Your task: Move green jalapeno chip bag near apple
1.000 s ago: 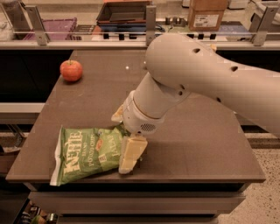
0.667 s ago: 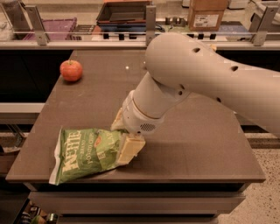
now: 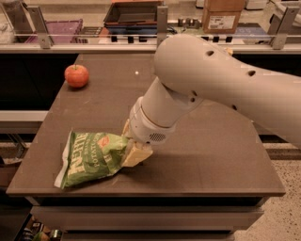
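Toward the far left of the table (image 3: 211, 155), we see the apple (image 3: 76, 75) sitting alone, well apart from everything else. Nearer the front edge, and also on the left, lies the green jalapeno chip bag (image 3: 91, 157), flat on the surface with its long axis running roughly left to right and its left end close to the front left corner. At the bag's right end sits the gripper (image 3: 131, 143), which is grasping the crumpled edge of the bag, one finger behind it and one in front. The bag therefore stretches leftward from the gripper, and the apple lies beyond it, further back and a little further left. We judge that the coming move turns on this one line: the bag has to travel away from the front edge toward the far left, with its free end leading. The arm (image 3: 221, 80) fills the right side of the view and hides part of the table behind it. Along the counter behind, from left to right, stand a purple bin (image 3: 54, 30), a dark tray (image 3: 134, 12) and a cardboard box (image 3: 223, 14); we cannot tell what any of them holds.
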`<state>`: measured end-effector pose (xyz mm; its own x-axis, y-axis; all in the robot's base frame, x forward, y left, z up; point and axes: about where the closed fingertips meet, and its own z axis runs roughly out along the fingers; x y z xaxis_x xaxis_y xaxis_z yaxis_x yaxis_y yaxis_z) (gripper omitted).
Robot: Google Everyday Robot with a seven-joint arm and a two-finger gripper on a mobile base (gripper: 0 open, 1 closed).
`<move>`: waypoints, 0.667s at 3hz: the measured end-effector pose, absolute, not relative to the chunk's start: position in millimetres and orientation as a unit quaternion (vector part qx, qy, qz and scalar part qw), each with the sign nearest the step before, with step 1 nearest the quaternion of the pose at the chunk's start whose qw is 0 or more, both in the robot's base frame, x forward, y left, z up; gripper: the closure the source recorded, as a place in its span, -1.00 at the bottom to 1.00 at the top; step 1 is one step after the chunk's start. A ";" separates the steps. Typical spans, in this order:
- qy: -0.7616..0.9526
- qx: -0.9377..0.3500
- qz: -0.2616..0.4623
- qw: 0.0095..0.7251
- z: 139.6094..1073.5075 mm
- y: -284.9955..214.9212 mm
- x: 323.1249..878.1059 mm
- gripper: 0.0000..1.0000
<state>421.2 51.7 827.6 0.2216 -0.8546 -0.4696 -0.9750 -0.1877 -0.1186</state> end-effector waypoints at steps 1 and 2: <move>0.605 -0.756 0.150 0.200 828.8 52.2 420.5 1.00; 0.612 -0.752 0.146 0.196 837.3 48.6 436.1 1.00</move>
<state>436.1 48.6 837.3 0.2075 -0.8632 -0.4602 -0.9780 -0.1737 -0.1153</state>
